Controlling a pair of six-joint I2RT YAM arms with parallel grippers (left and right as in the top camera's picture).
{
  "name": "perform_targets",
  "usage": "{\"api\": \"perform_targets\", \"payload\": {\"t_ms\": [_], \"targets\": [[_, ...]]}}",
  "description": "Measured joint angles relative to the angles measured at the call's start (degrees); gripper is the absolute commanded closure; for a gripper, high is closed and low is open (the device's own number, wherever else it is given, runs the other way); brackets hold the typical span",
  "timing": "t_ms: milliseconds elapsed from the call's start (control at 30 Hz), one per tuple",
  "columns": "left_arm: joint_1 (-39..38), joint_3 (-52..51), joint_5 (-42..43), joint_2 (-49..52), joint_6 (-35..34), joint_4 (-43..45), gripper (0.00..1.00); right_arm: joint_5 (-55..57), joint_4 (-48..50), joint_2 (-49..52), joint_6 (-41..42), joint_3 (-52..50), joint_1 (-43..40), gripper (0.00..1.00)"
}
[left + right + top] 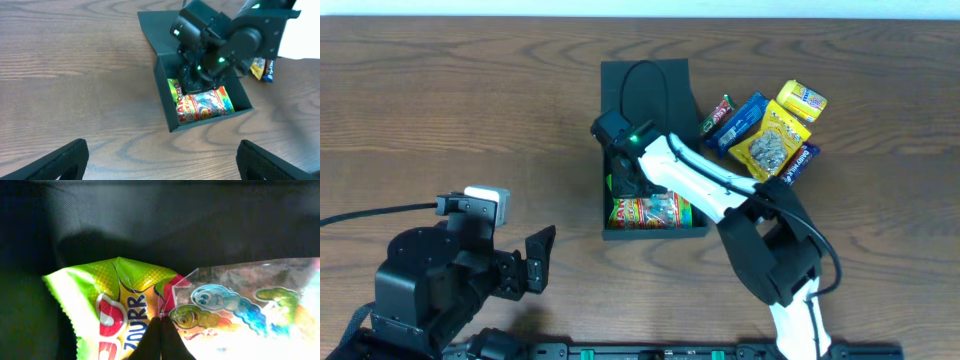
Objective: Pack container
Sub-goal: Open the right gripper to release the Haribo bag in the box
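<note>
Overhead, the wooden tabletop [440, 100] carries the container [655, 235] near its middle, open with the lid folded back. The right gripper [161, 335] reaches down inside it, jaws closed tip to tip over a colourful gummy packet [650, 212] with a green end [100, 295] lying in the container. The left gripper [165, 162] hovers at the near left, jaws spread wide and empty. More snack packets [770, 130] lie heaped just right of the container.

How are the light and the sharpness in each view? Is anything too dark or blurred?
Overhead: even light, sharp, the container easy to see. Left wrist: the right arm above it looks slightly soft. Right wrist: the container's walls are almost black; only the gummy packet, with its green end and clear window, is lit, and the shut right gripper is a dark silhouette.
</note>
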Motion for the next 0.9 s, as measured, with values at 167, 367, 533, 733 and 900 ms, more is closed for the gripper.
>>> {"api": "perform_targets", "payload": {"t_ms": [167,367,533,733,900], "targets": [[0.0,0.0,0.0,0.0,0.0,0.0,0.05,1.88,-0.57,-3.56,-0.35,0.11,-2.19,0.99],[0.0,0.0,0.0,0.0,0.0,0.0,0.05,3.76,-1.9,-4.11,-0.37,0.31,-6.1,0.98],[0.0,0.0,0.0,0.0,0.0,0.0,0.05,4.02,-1.97,-2.38,-0.39,0.31,-6.56,0.99],[0.0,0.0,0.0,-0.02,0.0,-0.37,0.05,2.43,-5.33,0.83,-1.53,0.13,-6.56,0.99],[0.0,0.0,0.0,0.0,0.0,-0.37,0.05,1.31,-7.96,0.83,-3.52,0.13,-6.78,0.99]]}}
